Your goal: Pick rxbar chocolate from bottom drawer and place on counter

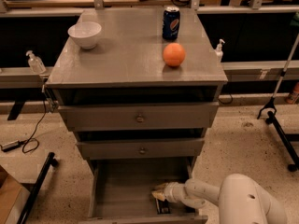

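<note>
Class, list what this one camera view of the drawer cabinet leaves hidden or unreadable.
All in the camera view:
1. The rxbar chocolate: only a dark strip shows in the bottom drawer. The gripper over it hides the rest, and the label is too small to read.
2. Whether the gripper touches the bar: cannot tell.
3. The bottom drawer's front: cut off by the lower picture edge.
4. The upper drawers: contents hidden by their closed fronts.

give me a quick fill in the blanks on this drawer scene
1. The gripper is down inside the open ____ drawer.
2. The bowl on the counter is ____ in colour.
3. The round fruit near the can is an ____.
Missing words: bottom; white; orange.
</note>
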